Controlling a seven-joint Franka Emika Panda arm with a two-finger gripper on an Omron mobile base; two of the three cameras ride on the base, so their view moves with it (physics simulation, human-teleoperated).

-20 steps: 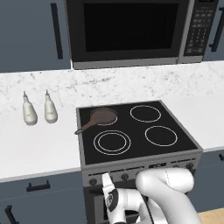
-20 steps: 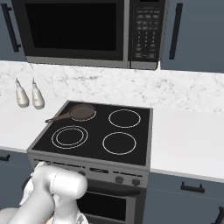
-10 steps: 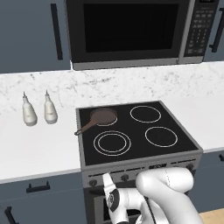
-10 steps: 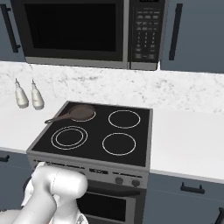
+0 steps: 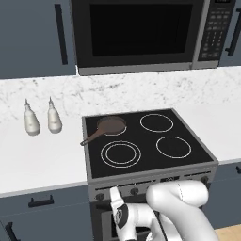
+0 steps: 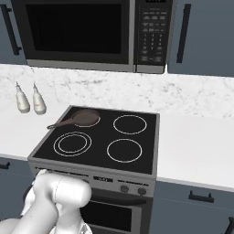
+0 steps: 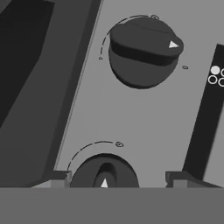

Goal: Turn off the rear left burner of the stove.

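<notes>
Flanking round dark knob (image 7: 104,174): open jaws.

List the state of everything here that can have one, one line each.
end effector: open, fingertips either side of the near knob
far knob: untouched
frying pan: on the rear left burner
microwave: door shut
two bottles: upright on the counter
</notes>
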